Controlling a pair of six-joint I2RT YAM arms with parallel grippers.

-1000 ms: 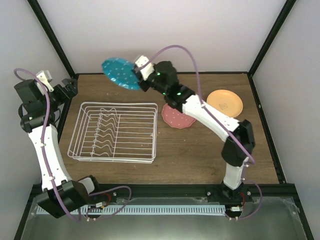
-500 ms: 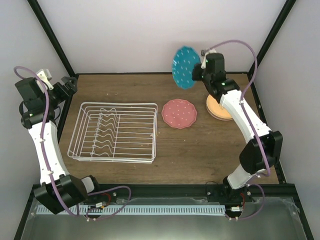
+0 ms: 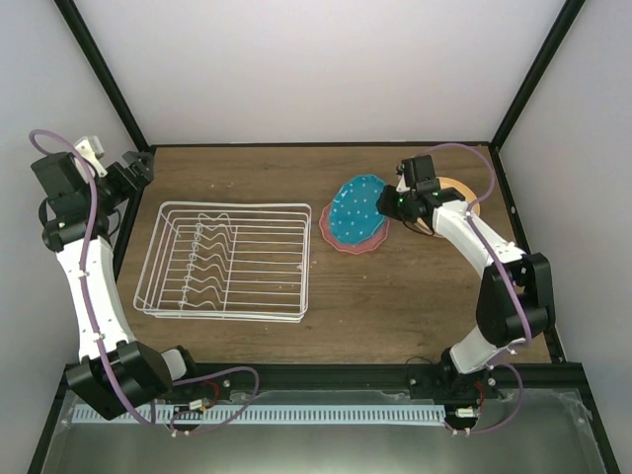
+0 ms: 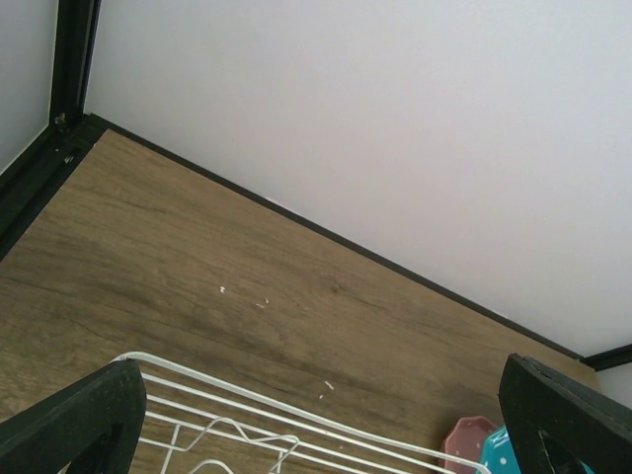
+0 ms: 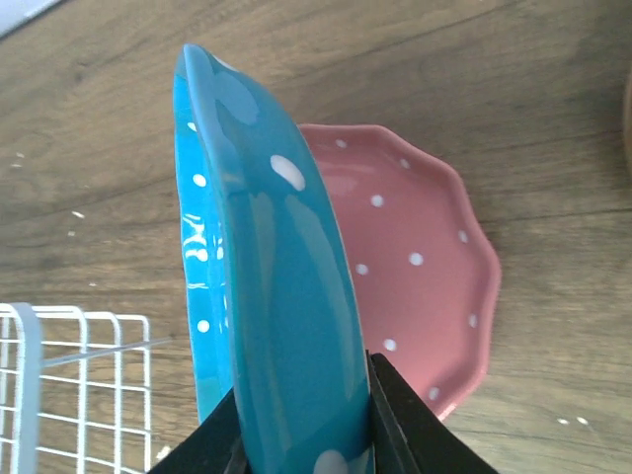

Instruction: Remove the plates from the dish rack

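Wrist view alone shows the right pincer (image 5: 302, 427) gripping the teal plate (image 5: 265, 267) edge-on — overhead, it overlaps the salmon plate (image 5: 423, 276).

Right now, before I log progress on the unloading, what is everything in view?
dish rack: one, white wire, table's left-centre, holds no plates
teal-blue plate: one, white-dotted, tilted above the salmon-red plate
salmon-red plate: one, white-dotted, flat on table right of rack
orange plate: one, far right, mostly behind right arm
table: one, brown wood
left gripper: one, black, open, raised far left
right gripper: one, black, shut on teal-blue plate
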